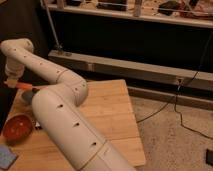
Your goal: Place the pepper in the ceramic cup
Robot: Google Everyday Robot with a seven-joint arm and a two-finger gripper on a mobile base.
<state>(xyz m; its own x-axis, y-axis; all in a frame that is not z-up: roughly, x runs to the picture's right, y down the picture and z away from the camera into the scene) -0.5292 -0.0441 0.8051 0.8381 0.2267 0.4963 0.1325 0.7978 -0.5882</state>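
My gripper (12, 83) is at the far left of the camera view, at the end of the white arm, above the left end of the wooden table (112, 107). It is shut on the pepper (22, 86), a small orange piece sticking out sideways to the right of the fingers. Just below and to the right of the pepper is the ceramic cup (27, 97), a small blue-grey round cup on the table, partly hidden behind the arm's thick link.
A wide red bowl (18, 128) sits on the table near the left front. A blue flat object (6, 156) lies at the bottom left corner. A metal rail and dark wall run behind the table; cables cross the floor at right.
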